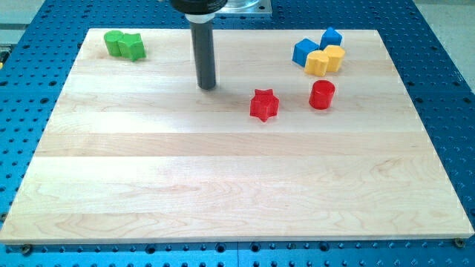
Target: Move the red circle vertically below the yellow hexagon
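The red circle (322, 95) stands on the wooden board right of centre, toward the view's top. Just above it lies a pair of touching yellow blocks: a yellow hexagon (334, 57) and another yellow block (318, 64). My tip (207, 86) rests on the board well to the left of the red circle, left of the red star (263, 104). It touches no block.
Two blue blocks (304, 51) (331, 37) sit against the yellow ones at the view's top right. Two green blocks (124, 44) touch at the top left. The wooden board (237, 185) lies on a blue perforated table.
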{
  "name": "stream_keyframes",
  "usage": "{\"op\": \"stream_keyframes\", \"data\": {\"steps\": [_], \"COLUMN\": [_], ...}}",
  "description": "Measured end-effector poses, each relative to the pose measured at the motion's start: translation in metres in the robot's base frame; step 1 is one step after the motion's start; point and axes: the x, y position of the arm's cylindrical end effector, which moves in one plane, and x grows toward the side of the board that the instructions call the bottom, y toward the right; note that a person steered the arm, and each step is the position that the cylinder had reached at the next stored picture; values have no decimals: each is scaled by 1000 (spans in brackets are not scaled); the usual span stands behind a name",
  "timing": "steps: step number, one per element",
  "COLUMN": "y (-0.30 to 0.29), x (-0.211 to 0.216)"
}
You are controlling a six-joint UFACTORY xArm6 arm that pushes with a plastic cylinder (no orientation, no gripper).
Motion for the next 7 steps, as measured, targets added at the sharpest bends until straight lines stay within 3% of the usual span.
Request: {"op": "stream_keyframes", "data": {"steps": [5,7], "y": [28,55], "x": [0,20]}}
